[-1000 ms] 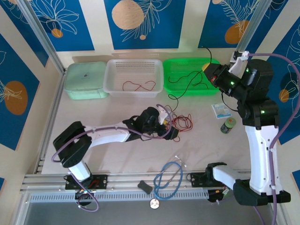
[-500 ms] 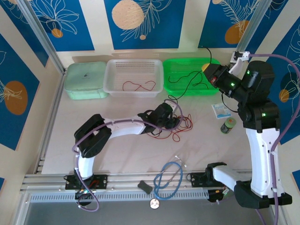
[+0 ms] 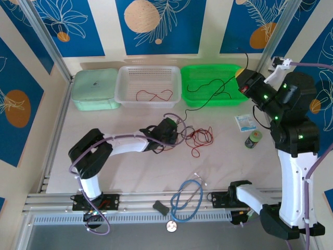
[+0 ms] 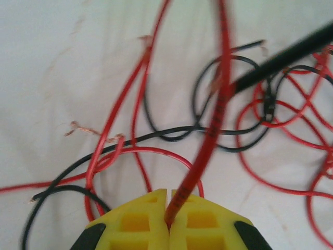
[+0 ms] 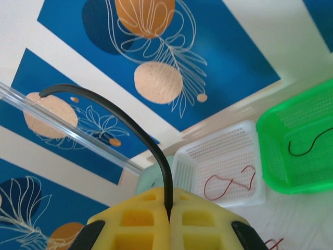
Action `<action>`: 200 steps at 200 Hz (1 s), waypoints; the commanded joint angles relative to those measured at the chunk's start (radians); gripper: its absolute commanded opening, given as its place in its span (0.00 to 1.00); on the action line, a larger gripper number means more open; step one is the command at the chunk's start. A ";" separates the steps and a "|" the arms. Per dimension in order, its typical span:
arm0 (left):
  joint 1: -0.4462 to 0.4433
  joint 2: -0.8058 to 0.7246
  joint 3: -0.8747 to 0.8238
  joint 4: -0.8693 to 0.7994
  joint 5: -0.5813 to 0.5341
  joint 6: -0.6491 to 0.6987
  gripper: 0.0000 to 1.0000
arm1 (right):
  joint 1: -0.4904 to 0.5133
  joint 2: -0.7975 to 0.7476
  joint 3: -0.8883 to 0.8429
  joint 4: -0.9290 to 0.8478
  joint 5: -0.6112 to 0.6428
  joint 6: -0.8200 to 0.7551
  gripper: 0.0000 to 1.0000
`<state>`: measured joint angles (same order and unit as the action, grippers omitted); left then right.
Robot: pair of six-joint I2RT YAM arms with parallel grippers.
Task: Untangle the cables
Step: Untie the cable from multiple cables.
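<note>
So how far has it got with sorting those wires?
One red wire lies in the white basket, one black wire in the green basket. The left hand is shut on another red wire from the pile; the right hand holds a long black wire up. A tangle of red and black wires is left on the table.

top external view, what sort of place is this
Likely a robot test cell, not a home: a metal-railed table, printed blue wall panels around it, a white basket and a green basket behind loose cables.
</note>
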<state>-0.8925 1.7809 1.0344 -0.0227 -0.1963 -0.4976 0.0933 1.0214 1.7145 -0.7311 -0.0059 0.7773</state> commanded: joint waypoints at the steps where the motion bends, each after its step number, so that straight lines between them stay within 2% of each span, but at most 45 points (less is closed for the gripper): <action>1: 0.046 -0.054 -0.079 0.009 -0.013 -0.044 0.00 | -0.013 0.016 0.082 -0.008 0.083 -0.063 0.00; 65: 0.101 -0.078 -0.184 0.036 -0.002 -0.064 0.00 | -0.074 0.144 0.258 -0.020 0.111 -0.101 0.00; 200: 0.161 -0.089 -0.266 0.069 0.011 -0.108 0.00 | -0.247 0.330 0.450 -0.016 0.068 -0.068 0.00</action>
<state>-0.7502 1.7081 0.7933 0.0723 -0.1867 -0.5900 -0.1265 1.3102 2.1326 -0.7586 0.0746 0.7033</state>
